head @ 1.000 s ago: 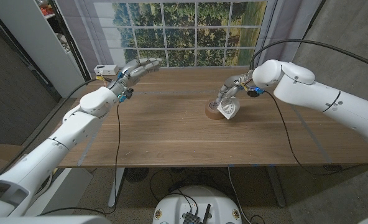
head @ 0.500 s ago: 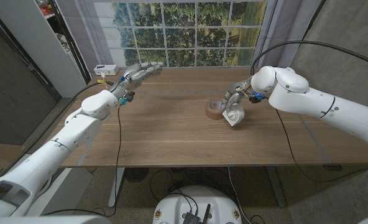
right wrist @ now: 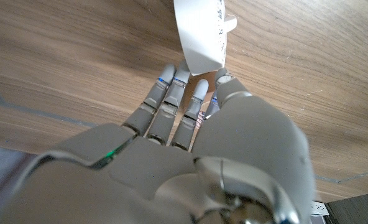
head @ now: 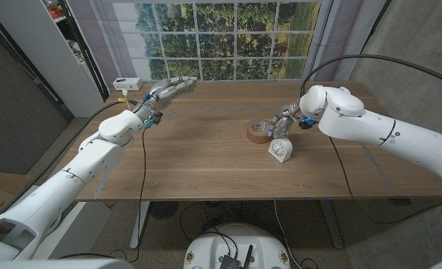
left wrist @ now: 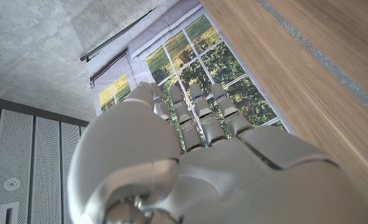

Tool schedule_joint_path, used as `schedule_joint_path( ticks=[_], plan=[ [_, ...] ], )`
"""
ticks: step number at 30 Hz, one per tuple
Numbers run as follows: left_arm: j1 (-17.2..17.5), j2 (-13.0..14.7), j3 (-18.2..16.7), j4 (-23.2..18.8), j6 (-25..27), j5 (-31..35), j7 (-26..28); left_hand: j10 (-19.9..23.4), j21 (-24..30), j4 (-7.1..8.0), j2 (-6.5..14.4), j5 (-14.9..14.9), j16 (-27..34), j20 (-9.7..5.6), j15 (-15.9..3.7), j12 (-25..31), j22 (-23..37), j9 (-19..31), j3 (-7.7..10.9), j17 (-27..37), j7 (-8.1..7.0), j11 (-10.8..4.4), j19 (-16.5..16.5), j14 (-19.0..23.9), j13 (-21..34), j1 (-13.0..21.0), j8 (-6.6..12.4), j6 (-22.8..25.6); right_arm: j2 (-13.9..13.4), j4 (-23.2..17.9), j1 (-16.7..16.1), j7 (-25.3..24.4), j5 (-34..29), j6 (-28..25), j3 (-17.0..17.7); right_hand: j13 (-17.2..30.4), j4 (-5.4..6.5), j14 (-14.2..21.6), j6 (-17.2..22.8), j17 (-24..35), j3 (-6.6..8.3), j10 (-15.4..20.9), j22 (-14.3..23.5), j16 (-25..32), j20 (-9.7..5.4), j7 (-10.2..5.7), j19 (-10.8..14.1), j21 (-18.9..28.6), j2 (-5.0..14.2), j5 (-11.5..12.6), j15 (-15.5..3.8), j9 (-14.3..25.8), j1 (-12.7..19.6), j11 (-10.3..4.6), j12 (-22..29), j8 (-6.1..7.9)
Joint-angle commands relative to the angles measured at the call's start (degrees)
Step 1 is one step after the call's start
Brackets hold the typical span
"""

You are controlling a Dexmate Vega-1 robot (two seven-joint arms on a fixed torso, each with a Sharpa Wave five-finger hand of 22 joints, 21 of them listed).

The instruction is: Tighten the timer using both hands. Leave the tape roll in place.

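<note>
The white timer (head: 280, 149) stands on the worktop (head: 206, 164), nearest me. Just behind it my right robot hand (head: 284, 122) reaches down, fingertips at its top edge; whether they grip it I cannot tell. The brown tape roll (head: 257, 132) sits close beside the timer. Farther off, my left robot hand (head: 165, 90) hovers with fingers stretched out, holding nothing.

light: bright, even, soft shadows | head view: sharp; edges bowed | wrist views: near hand surfaces blurred
</note>
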Motion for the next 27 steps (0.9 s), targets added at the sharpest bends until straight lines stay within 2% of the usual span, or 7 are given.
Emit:
schedule_joint_path(
  ticks=[1, 8, 11, 15, 22, 24, 27],
  plan=[
    [0.07, 0.27, 0.21, -0.40, 0.16, 0.20, 0.43, 0.53, 0.47, -0.19, -0.08, -0.01, -0.33, 0.48, -2.80, 0.09, 0.04, -0.02, 0.64, -0.06, 0.11, 0.12, 0.18, -0.34, 0.21, -0.55, 0.20, 0.25, 0.44, 0.94, -0.23, -1.40, 1.54, -0.27, -0.29, 0.16, 0.07, -0.37, 0.59, 0.32, -0.40, -0.35, 0.15, -0.19, -4.69, 0.26, -0.12, -0.15, 0.08, 0.09, -9.17, 0.11, -0.45, 0.12, -0.27, -0.12],
    [0.13, 0.20, 0.22, -0.46, -0.17, 0.46, 0.66, 0.52, 0.48, -0.22, -0.15, -0.03, -0.44, 0.50, -2.71, 0.04, 0.03, -0.08, 0.81, -0.10, 0.08, 0.06, 0.06, -0.44, 0.25, -0.66, 0.19, 0.24, -0.45, -1.02, -0.95, -3.51, 2.95, -0.51, 1.53, -0.10, 0.69, -4.33, -2.63, 0.37, -1.86, -5.01, 0.18, -1.42, -2.57, -0.60, -1.49, -0.66, -0.81, -0.08, -8.20, -0.05, -2.32, 1.00, -2.57, -2.06],
    [0.51, 0.24, 0.07, -0.67, -0.31, 0.40, 0.90, 0.51, 0.52, -0.24, -0.17, -0.04, -0.45, 0.45, -2.59, 0.00, 0.02, -0.11, 0.90, -0.12, 0.07, 0.07, 0.09, -0.41, 0.26, -0.70, 0.19, 0.24, -0.97, -2.17, -1.89, -5.56, 3.82, -0.37, 3.17, -0.10, 1.24, -8.35, -5.50, 0.81, -2.97, -7.53, 0.14, -2.34, -0.97, -1.06, -2.75, -1.26, -1.14, -0.12, -7.26, -0.31, -3.96, 1.32, -3.75, -3.49],
    [0.94, 0.31, -0.17, -0.80, -0.50, 0.33, 1.18, 0.56, 0.54, -0.26, -0.21, -0.05, -0.49, 0.46, -2.61, -0.01, 0.01, -0.15, 1.00, -0.14, 0.02, 0.02, 0.07, -0.40, 0.29, -0.76, 0.19, 0.25, -1.80, -3.68, -3.78, -8.70, 6.31, 0.46, 6.55, -0.50, 1.73, -11.32, -7.92, 1.35, -4.07, -10.42, 0.10, -2.73, -0.26, -1.86, -3.37, -1.75, -1.47, -0.15, -6.16, -0.63, -5.70, 1.68, -5.27, -4.36],
    [1.03, 0.13, -0.17, -0.38, -0.95, 0.15, 0.87, 0.41, 0.60, -0.31, -0.26, -0.07, -0.59, 0.50, -2.63, -0.13, 0.00, -0.22, 1.19, -0.18, -0.22, 0.12, 0.06, -0.45, 0.33, -0.87, 0.19, 0.29, -2.21, -3.54, -12.63, -19.23, 17.79, 7.29, 18.92, -1.13, 2.47, -14.86, -12.38, 1.29, -5.92, -13.33, 0.01, -3.66, 1.43, -1.71, -4.18, -2.67, -2.77, -0.77, -4.49, -1.29, -8.92, 2.71, -6.63, -5.41],
    [1.03, 0.09, -0.17, -0.27, -1.06, 0.10, 0.75, 0.45, 0.61, -0.32, -0.27, -0.08, -0.59, 0.51, -2.65, -0.13, -0.01, -0.24, 1.24, -0.19, -0.22, 0.18, 0.04, -0.43, 0.34, -0.90, 0.20, 0.30, -1.95, -2.80, -16.13, -23.32, 21.51, 10.52, 22.98, -1.53, 3.91, -15.87, -14.18, 0.78, -6.61, -14.48, -0.07, -4.21, 1.49, -1.20, -4.35, -3.17, -2.31, -0.90, -4.33, -1.58, -11.77, 3.01, -7.19, -5.29],
    [1.34, 0.22, -0.36, -0.53, -0.99, 0.01, 1.03, 0.48, 0.63, -0.34, -0.28, -0.09, -0.61, 0.53, -2.69, -0.14, -0.01, -0.27, 1.31, -0.20, -0.24, 0.18, 0.04, -0.39, 0.35, -0.94, 0.19, 0.30, -1.14, -1.15, -21.25, -28.74, 27.35, 16.01, 28.83, -1.90, 4.43, -16.66, -15.14, 0.13, -6.72, -14.72, -0.12, -4.79, 1.09, -1.51, -4.21, -3.48, -1.98, -0.85, -4.18, -1.83, -13.02, 3.07, -7.38, -5.13]
  ],
)
